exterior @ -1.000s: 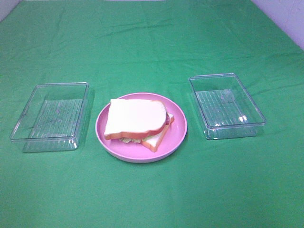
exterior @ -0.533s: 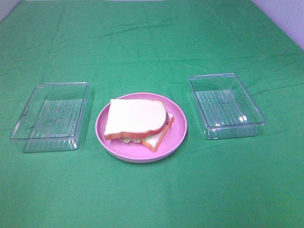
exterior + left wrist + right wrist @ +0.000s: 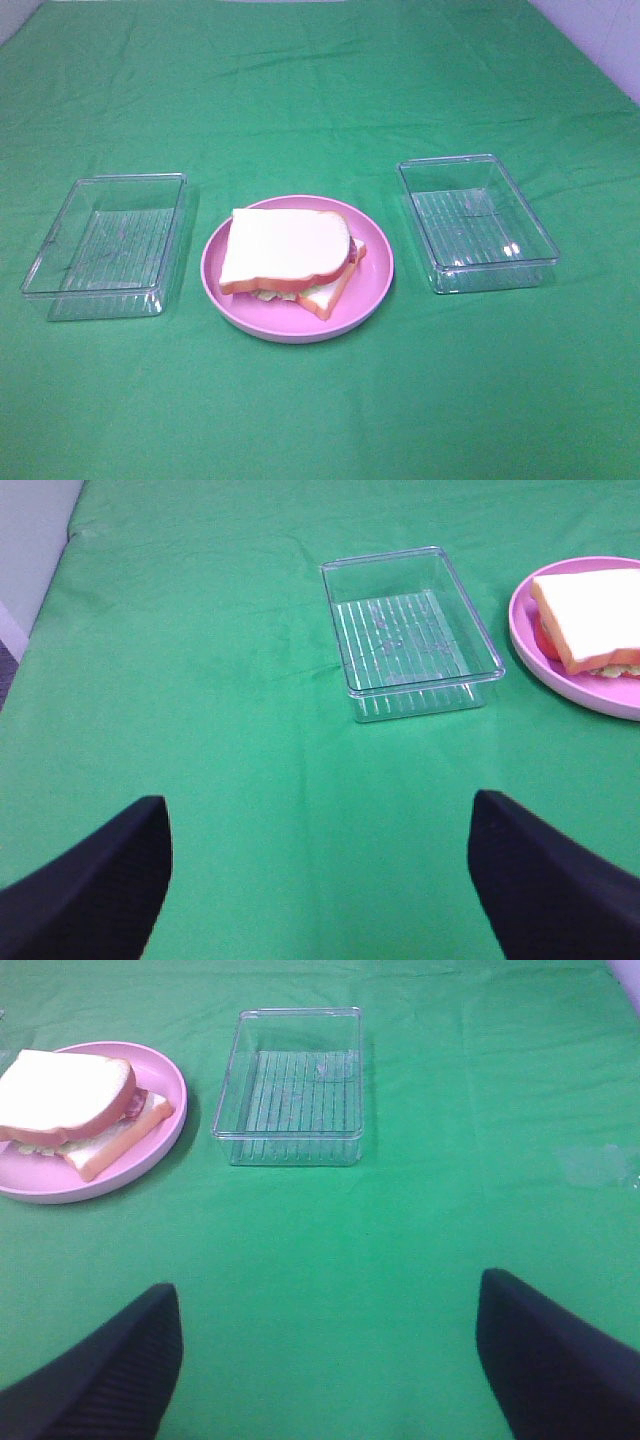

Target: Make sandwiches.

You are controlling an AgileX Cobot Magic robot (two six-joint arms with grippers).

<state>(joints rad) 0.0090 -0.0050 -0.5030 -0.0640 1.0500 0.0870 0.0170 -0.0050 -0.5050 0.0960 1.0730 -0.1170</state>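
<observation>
Sitting on a round pink plate [image 3: 375, 285], the sandwich [image 3: 285, 252] lies between 2 ribbed clear trays [image 3: 105, 245] [image 3: 475, 222] on green cloth [image 3: 320, 400]. Both grippers [image 3: 315, 880] [image 3: 325, 1360] hang wide, empty.

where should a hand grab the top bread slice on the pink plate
Probably by its two long crust edges, coming straight down. The top white bread slice with orange-brown crust lies flat and skewed over the lower slice on the round pink plate, with its edges inside the plate's raised rim.
</observation>
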